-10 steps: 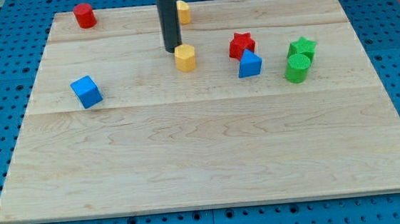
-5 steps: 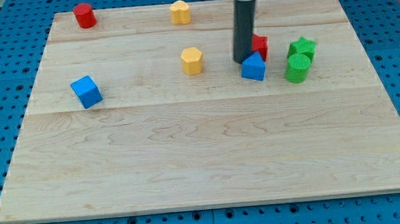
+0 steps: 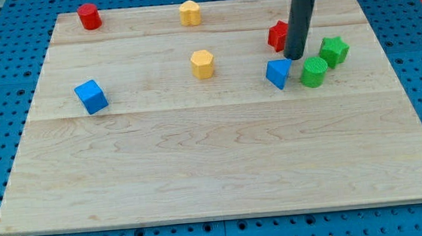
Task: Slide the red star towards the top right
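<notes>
The red star (image 3: 277, 35) lies on the wooden board (image 3: 214, 155) toward the view's upper right, partly hidden behind my rod. My tip (image 3: 294, 56) rests on the board just below and right of the red star, close against it. A blue block (image 3: 278, 73) lies just below-left of the tip. A green cylinder (image 3: 314, 72) is right below the tip's right side, and a green star (image 3: 334, 50) lies to the tip's right.
A yellow block (image 3: 203, 63) sits mid-board left of the tip. Another yellow block (image 3: 190, 12) lies near the top edge. A red cylinder (image 3: 88, 16) is at the top left. A blue cube (image 3: 91, 96) is at the left.
My rod swept from the yellow block rightward past the red star. The red star moved up and right, the blue block turned and shifted right, and the green star moved right.
</notes>
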Available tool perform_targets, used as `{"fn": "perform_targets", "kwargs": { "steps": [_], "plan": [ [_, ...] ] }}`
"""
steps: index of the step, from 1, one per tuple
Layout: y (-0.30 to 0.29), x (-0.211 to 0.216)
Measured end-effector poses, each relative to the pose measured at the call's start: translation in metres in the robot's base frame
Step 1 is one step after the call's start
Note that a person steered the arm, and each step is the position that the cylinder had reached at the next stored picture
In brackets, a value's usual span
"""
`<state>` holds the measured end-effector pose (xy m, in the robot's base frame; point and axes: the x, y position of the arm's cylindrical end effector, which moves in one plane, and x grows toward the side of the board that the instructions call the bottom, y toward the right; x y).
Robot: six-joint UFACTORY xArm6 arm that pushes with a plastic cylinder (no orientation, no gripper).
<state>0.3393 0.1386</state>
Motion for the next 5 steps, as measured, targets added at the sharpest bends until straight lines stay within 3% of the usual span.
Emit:
{"fn": "perform_targets", "kwargs": {
  "steps": [1,3,5],
  "plan": [
    [-0.008,-0.030],
    [-0.013,-0.002],
    [-0.030,-0.048]
  ]
}}
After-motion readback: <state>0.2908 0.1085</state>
